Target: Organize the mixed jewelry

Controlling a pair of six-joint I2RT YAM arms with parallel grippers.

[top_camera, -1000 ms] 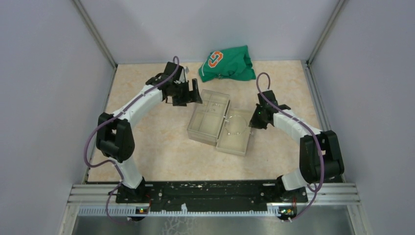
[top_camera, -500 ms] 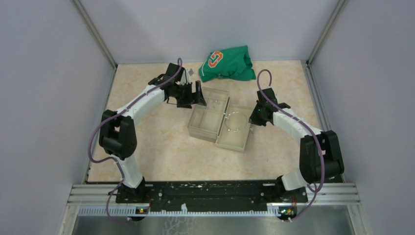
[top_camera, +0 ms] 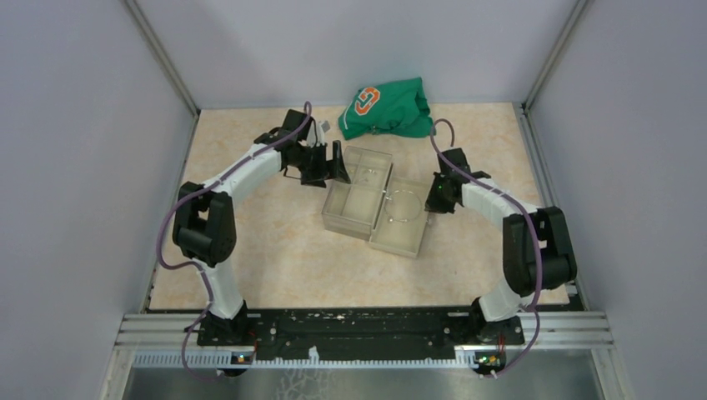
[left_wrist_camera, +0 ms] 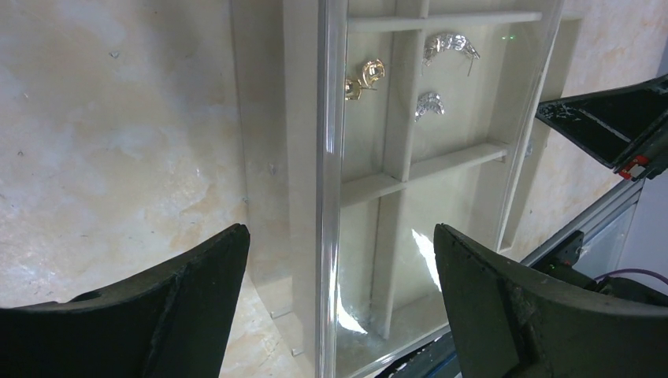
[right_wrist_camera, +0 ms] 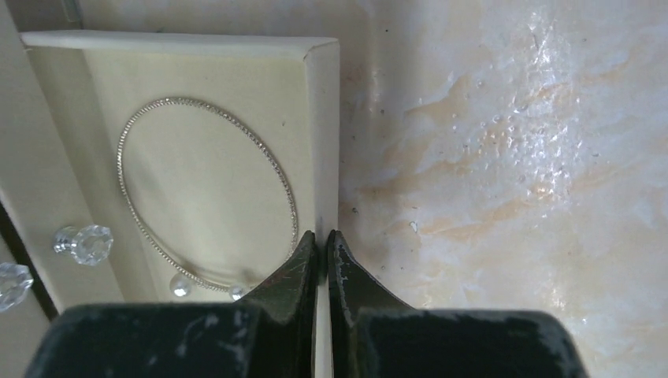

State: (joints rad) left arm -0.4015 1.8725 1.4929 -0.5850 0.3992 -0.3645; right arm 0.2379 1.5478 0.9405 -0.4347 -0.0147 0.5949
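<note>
The clear compartmented box (top_camera: pixel 357 218) lies open mid-table, its lower drawer pulled out to the right. In the drawer rest a thin silvery hoop (right_wrist_camera: pixel 205 189) and two small pearls (right_wrist_camera: pixel 181 286); crystal knobs (right_wrist_camera: pixel 83 242) sit on the box's front. My right gripper (right_wrist_camera: pixel 321 236) is shut on the drawer's thin outer wall (right_wrist_camera: pixel 327 118). My left gripper (left_wrist_camera: pixel 340 232) stands wide open astride the box's clear side wall (left_wrist_camera: pixel 331 157), without touching it. A gold earring (left_wrist_camera: pixel 365 77) and two silvery pieces (left_wrist_camera: pixel 449 46) lie in its small compartments.
A crumpled green cloth (top_camera: pixel 388 108) with an orange logo lies at the back edge, just behind the box. Grey walls close in the table on three sides. The arm bases stand on the black rail (top_camera: pixel 358 329) at the near edge.
My left gripper has stayed at the box's back left corner. The right arm has drawn in a little, and the box has shifted slightly toward the back.
</note>
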